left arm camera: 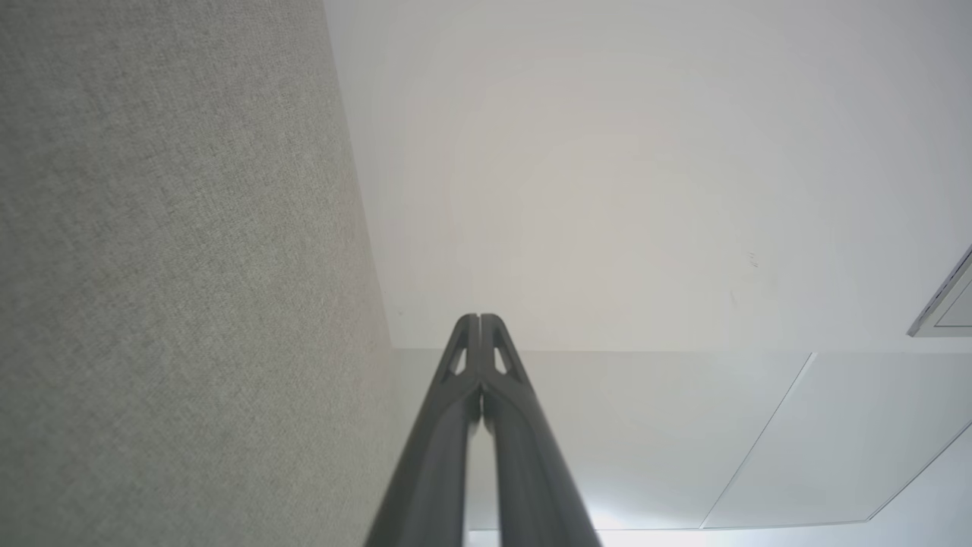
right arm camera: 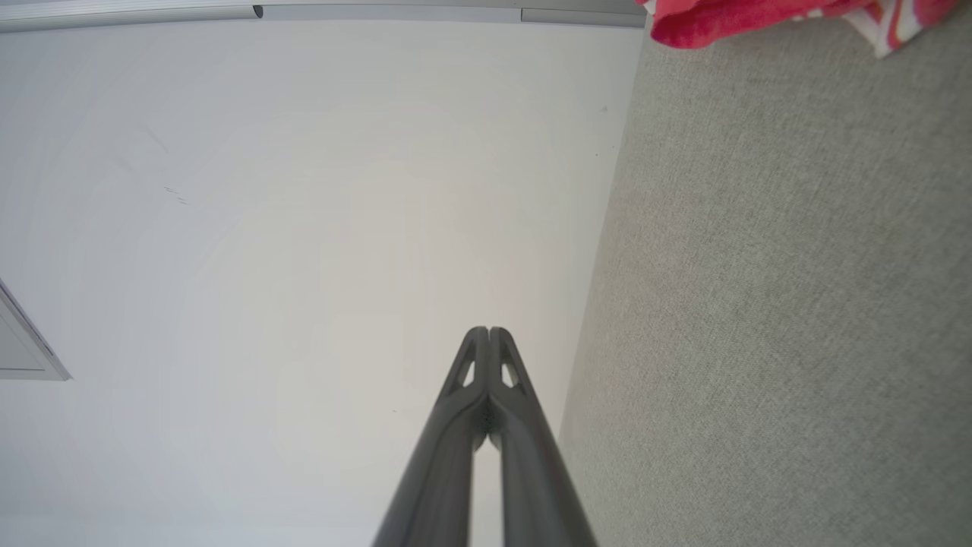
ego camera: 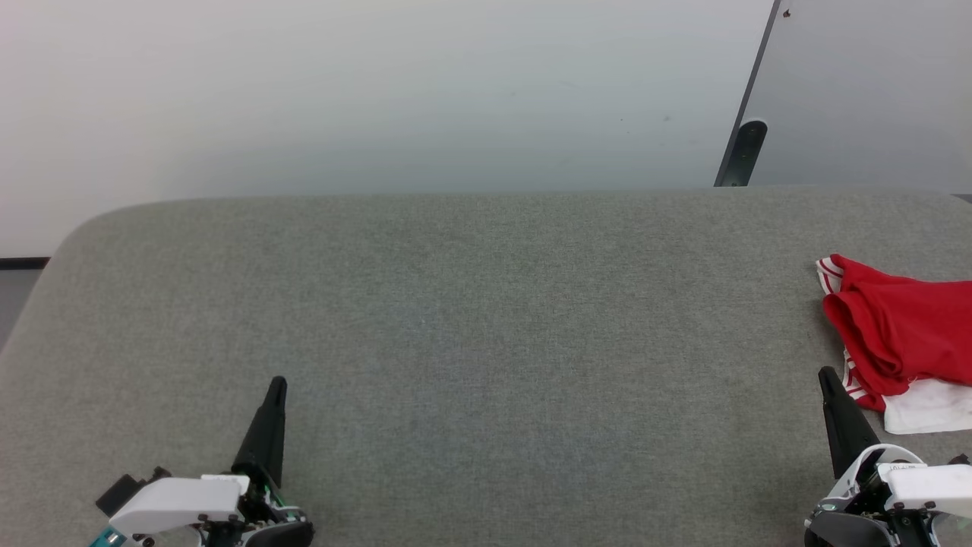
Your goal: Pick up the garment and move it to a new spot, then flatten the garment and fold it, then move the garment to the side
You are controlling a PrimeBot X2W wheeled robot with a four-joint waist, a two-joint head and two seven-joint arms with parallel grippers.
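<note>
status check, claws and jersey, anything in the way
Left claw shut, empty. Right claw shut, empty, just short of the garment. Garment folded at right edge of grey surface, untouched. Nothing seen between.

garment (ego camera: 904,334) on table's (ego camera: 486,319) right edge, right tool (ego camera: 828,377) just before it (apart), left tool (ego camera: 277,384) far left

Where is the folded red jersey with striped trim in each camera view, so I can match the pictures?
Head view: the red jersey lies folded at the right edge, on the grey fabric surface, near the right gripper.
Right wrist view: the jersey is in the top right corner, cut off by the frame.
Left wrist view: the grey fabric surface runs down the left side.
Shared landmark: that grey fabric surface.
</note>
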